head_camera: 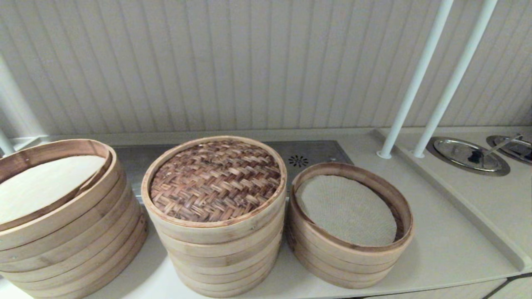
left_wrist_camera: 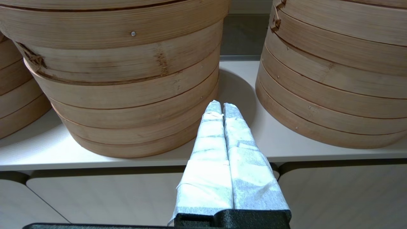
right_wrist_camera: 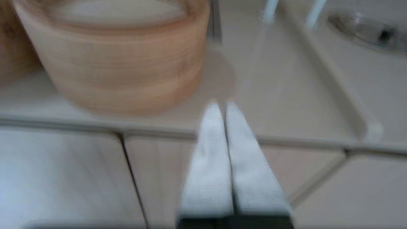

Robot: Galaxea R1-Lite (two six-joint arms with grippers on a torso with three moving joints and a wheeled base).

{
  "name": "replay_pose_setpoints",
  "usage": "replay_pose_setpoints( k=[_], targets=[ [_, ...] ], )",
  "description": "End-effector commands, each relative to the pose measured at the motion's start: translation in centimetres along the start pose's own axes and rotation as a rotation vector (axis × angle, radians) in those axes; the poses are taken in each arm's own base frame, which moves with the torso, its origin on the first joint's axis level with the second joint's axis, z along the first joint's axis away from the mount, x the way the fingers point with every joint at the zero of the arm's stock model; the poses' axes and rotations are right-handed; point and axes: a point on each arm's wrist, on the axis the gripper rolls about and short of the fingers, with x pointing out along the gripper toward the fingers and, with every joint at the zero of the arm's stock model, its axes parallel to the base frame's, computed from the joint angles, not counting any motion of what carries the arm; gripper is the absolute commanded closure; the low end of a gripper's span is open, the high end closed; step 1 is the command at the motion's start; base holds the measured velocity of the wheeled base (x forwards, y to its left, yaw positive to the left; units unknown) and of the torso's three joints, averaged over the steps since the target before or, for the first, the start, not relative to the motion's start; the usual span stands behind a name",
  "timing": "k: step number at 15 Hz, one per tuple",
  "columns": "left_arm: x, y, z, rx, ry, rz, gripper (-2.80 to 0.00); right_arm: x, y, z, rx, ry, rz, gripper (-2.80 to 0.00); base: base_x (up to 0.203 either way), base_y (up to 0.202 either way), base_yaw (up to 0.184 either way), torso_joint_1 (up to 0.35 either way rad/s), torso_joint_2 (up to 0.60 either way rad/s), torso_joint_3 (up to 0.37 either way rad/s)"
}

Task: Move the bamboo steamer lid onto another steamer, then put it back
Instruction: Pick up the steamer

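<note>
The bamboo steamer lid [head_camera: 215, 179], with its dark herringbone weave and pale rim, lies flat on the medium-width steamer stack [head_camera: 220, 257] in the middle of the counter. That stack's liner is hidden under the lid. Neither gripper shows in the head view. My left gripper [left_wrist_camera: 221, 105] is shut and empty, low at the counter's front edge, pointing at the gap between the medium stack [left_wrist_camera: 127, 95] and the stack to its left. My right gripper [right_wrist_camera: 221, 106] is shut and empty, in front of the counter edge, to the right of the shorter stack [right_wrist_camera: 120, 63].
A wider stack with a cream liner [head_camera: 62, 224] stands at the left and a shorter stack with a grey-beige mesh liner [head_camera: 349, 245] at the right. Two white poles [head_camera: 415, 79] and round metal lids [head_camera: 469, 155] are at the back right. A raised ridge [head_camera: 457, 203] divides the counter.
</note>
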Motion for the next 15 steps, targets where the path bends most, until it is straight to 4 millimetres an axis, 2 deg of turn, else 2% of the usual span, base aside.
replay_pose_setpoints(
  k=[1,9,15],
  targets=[
    [0.02,0.00,-0.02,-0.001,0.002,0.001,0.00,-0.25,0.07,-0.64,-0.002,-0.022,-0.001,0.00,0.000,0.000,0.000,0.000,0.00,0.000],
    [0.05,0.00,-0.01,-0.012,-0.004,0.001,0.00,-0.22,0.05,-0.66,0.093,-0.026,-0.015,0.00,0.000,0.000,0.000,0.000,0.00,0.000],
    [0.05,0.00,0.00,-0.015,-0.006,0.001,0.00,-0.22,0.04,-0.67,0.098,-0.026,-0.020,0.00,0.000,0.000,0.000,0.000,0.00,0.000]
  ],
)
